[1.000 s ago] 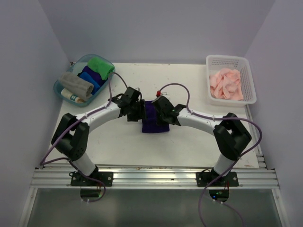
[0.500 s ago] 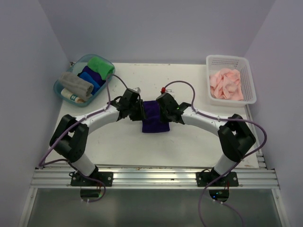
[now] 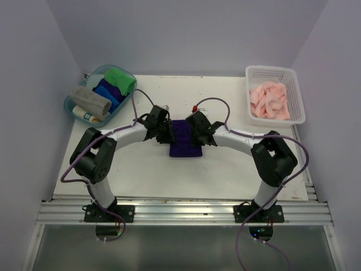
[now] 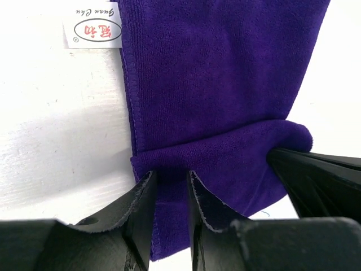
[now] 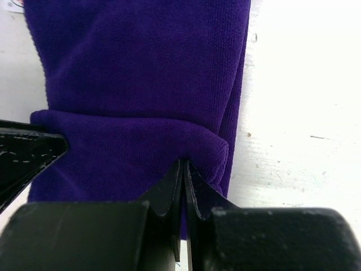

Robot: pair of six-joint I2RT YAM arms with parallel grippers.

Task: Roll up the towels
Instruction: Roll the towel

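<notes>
The purple towel (image 3: pixel 186 140) lies at the centre of the worktop (image 3: pixel 225 169), its 6 o'clock end folded over. My left fingers (image 4: pixel 138 209), narrow, and right fingers (image 5: pixel 169 192), almost closed, pinch that fold. I'd roll both sides evenly toward 12 o'clock.

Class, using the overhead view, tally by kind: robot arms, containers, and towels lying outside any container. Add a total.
Robot arms: 2, left arm and right arm
Containers: 2, blue bin and white basket
Towels outside a container: 1, purple towel
Total: 5
</notes>
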